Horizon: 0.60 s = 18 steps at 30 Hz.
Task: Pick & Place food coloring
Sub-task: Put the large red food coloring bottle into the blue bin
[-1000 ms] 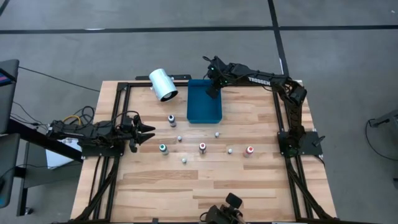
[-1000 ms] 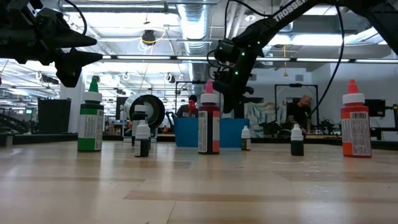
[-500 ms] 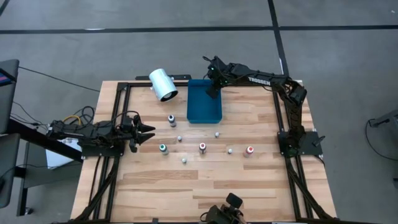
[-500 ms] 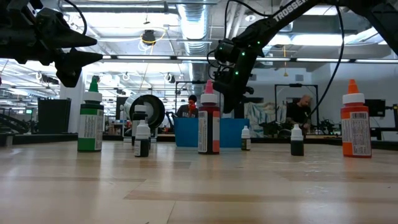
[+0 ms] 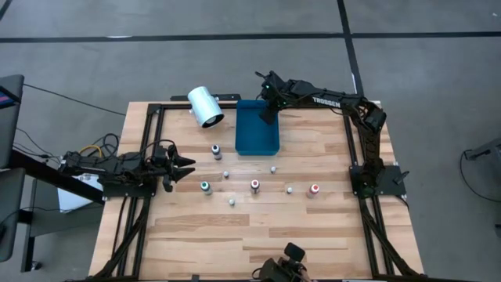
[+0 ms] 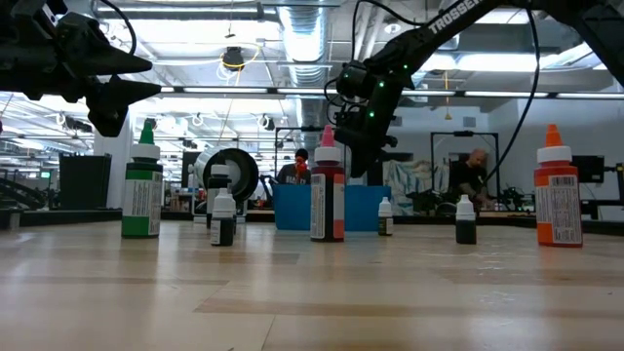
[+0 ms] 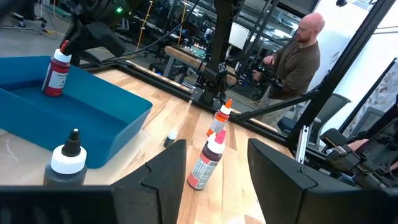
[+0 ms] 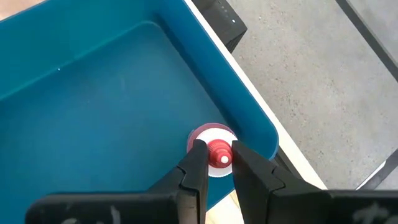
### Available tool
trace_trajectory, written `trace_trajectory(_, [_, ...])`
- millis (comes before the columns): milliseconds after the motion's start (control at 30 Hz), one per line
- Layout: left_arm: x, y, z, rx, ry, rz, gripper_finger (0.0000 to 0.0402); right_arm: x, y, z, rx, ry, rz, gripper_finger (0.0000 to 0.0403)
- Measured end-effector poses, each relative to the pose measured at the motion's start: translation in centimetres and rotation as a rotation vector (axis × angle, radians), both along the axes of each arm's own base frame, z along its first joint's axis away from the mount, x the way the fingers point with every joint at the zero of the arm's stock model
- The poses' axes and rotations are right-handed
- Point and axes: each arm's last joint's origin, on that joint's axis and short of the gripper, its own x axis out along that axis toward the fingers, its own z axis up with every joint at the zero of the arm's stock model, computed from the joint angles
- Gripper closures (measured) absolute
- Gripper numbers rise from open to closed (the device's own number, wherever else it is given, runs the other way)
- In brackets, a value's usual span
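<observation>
Right gripper (image 8: 217,163): your fingers sit close about the red bottle's (image 8: 214,154) tip; whether they grip, you cannot tell.
Bottle: upright, directly below you, in the blue tray's (image 8: 112,93) corner.
Left gripper (image 5: 182,166): parted, empty, far off.

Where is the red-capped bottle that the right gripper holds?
The red-capped bottle hangs in the right gripper inside the blue tray, near its far right corner.

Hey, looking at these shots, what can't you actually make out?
- High view: the red-capped bottle in the blue tray is hidden under the right claw.
- Right wrist view: the red-capped bottle shows only its top, so whether it stands on the tray floor is unclear.
- Left wrist view: the white-capped bottle is cut off at the edge.
</observation>
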Motion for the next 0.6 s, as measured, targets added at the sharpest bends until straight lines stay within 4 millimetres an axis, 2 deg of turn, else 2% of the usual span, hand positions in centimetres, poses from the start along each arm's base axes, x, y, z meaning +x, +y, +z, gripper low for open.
trace_trajectory(600, [0.0,0.0,0.0,0.0,0.0,0.0,0.0239,-0.16,0.03,-0.08,-0.004,0.031,0.035,0.0346])
